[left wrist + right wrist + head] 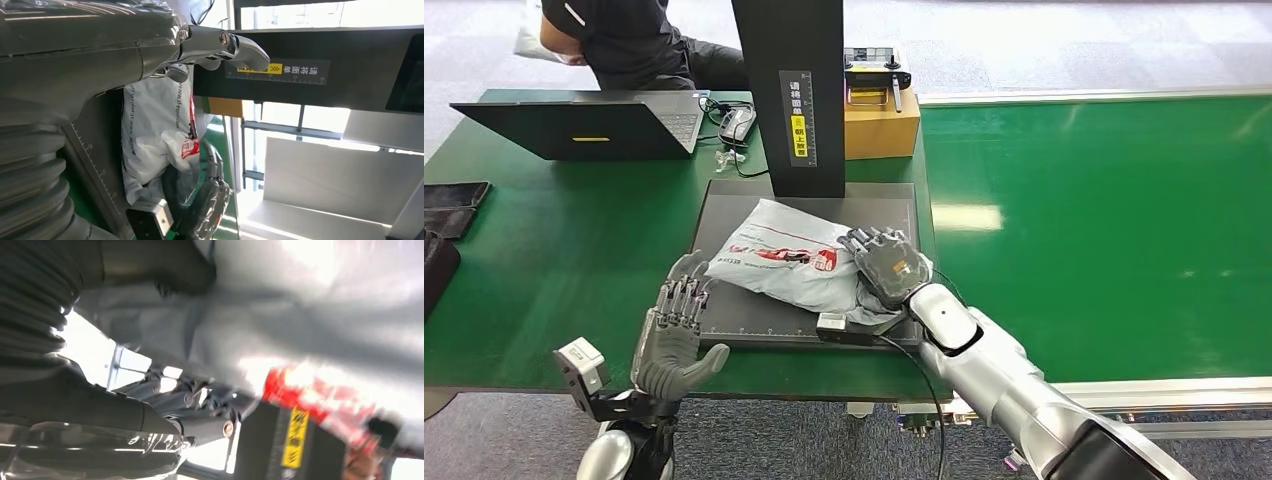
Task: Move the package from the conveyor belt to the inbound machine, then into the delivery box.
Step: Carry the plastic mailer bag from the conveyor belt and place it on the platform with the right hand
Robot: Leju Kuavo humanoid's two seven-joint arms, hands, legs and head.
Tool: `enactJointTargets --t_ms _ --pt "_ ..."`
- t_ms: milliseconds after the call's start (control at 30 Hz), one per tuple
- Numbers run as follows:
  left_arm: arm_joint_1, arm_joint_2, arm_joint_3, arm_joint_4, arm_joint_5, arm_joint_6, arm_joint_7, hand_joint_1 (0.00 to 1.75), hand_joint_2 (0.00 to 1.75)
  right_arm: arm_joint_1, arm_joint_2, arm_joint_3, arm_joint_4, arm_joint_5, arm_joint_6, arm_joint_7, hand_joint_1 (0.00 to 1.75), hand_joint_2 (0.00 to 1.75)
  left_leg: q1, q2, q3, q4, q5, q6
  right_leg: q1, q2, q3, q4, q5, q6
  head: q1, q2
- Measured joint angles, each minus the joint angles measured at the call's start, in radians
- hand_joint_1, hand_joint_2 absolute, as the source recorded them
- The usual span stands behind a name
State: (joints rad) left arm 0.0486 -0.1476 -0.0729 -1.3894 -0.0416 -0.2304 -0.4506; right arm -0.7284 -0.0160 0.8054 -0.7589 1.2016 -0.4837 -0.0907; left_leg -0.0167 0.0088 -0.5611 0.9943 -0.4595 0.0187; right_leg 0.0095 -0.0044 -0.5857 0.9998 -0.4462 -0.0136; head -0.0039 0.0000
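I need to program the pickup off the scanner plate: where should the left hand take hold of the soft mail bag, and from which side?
Probably the bag's free left edge, coming in low from the robot's left. The right hand already rests on the right end, and the bag lies flat and limp on the dark plate, with its left corner next to the left hand.

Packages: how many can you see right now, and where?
1. The package, a grey mailer with red print, lies on the black scanner plate under the right hand, with the left hand at its near-left corner. None on the belt.
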Motion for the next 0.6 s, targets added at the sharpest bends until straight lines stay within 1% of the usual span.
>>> enactJointTargets --t_ms 67,133,200,267,333,400,467,600 --pt "-0.001 0.0 -0.001 0.003 0.0 0.0 0.0 0.0 1.75 0.007 0.0 -0.021 0.006 -0.045 -0.016 -0.034 0.0 1.75 0.0 0.0 0.0 0.0 0.0 0.0 0.0 0.0 0.0 0.0 0.0 0.0 0.0 0.0" --pt "-0.002 0.0 -0.002 0.007 0.0 0.0 0.0 0.0 1.75 0.019 0.001 -0.047 0.006 -0.143 0.001 -0.116 0.0 1.75 0.0 0.0 0.0 0.0 0.0 0.0 0.0 0.0 0.0 0.0 0.0 0.0 0.0 0.0" --pt "-0.004 0.001 -0.004 0.013 0.003 0.002 -0.001 0.0 1.75 0.045 0.004 -0.092 -0.006 -0.303 0.057 -0.236 0.0 1.75 0.0 0.0 0.0 0.0 0.0 0.0 0.0 0.0 0.0 0.0 0.0 0.0 0.0 0.0" --pt "-0.005 0.002 -0.007 0.018 0.009 0.006 -0.004 0.0 1.75 0.08 0.009 -0.152 -0.035 -0.487 0.139 -0.347 0.0 1.75 0.0 0.0 0.0 0.0 0.0 0.0 0.0 0.0 0.0 0.0 0.0 0.0 0.0 0.0" --pt "-0.006 0.004 -0.01 0.023 0.016 0.009 -0.007 0.0 1.75 0.114 0.011 -0.207 -0.073 -0.638 0.221 -0.414 0.0 1.75 0.0 0.0 0.0 0.0 0.0 0.0 0.0 0.0 0.0 0.0 0.0 0.0 0.0 0.0" --pt "-0.006 0.007 -0.014 0.027 0.02 0.011 -0.007 0.0 1.75 0.143 0.012 -0.255 -0.112 -0.752 0.3 -0.442 0.0 1.75 0.0 0.0 0.0 0.0 0.0 0.0 0.0 0.0 -0.001 0.0 0.0 0.0 0.0 0.0" --pt "-0.005 0.008 -0.019 0.029 0.026 0.012 -0.008 0.0 1.75 0.17 0.012 -0.294 -0.152 -0.832 0.36 -0.452 0.0 1.75 0.0 0.0 0.0 0.0 0.0 0.0 0.0 0.0 -0.001 0.0 0.0 0.0 0.0 0.0" --pt "-0.005 0.013 -0.023 0.033 0.057 0.007 -0.007 0.0 1.75 0.22 0.005 -0.351 -0.238 -0.925 0.424 -0.462 0.0 1.75 0.0 0.0 0.0 0.0 0.0 0.0 0.0 0.0 -0.001 0.0 0.0 0.0 0.0 0.0"
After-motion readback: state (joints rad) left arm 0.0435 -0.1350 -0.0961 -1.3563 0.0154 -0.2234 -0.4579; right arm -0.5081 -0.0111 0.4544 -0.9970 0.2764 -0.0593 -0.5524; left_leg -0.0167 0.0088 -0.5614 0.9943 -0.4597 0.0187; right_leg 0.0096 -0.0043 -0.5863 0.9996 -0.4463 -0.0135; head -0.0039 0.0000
